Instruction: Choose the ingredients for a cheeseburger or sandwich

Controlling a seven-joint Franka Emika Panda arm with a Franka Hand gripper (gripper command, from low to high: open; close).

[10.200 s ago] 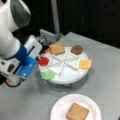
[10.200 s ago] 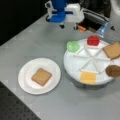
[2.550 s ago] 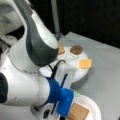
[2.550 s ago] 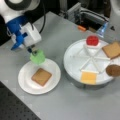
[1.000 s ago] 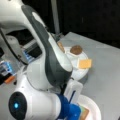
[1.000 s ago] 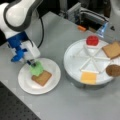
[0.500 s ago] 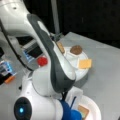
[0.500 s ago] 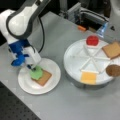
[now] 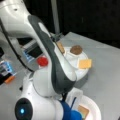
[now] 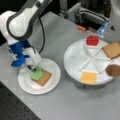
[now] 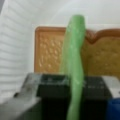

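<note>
Sandwich building is now getting its second layer: the green leaf, carried in the air over the white plate moments ago, is still held in the gripper over the toast square there. The gripper sits low at the leaf's edge; its claw still pinches the leaf. On the sectioned tray wait the red disc, second toast, cheese square and patty
</note>
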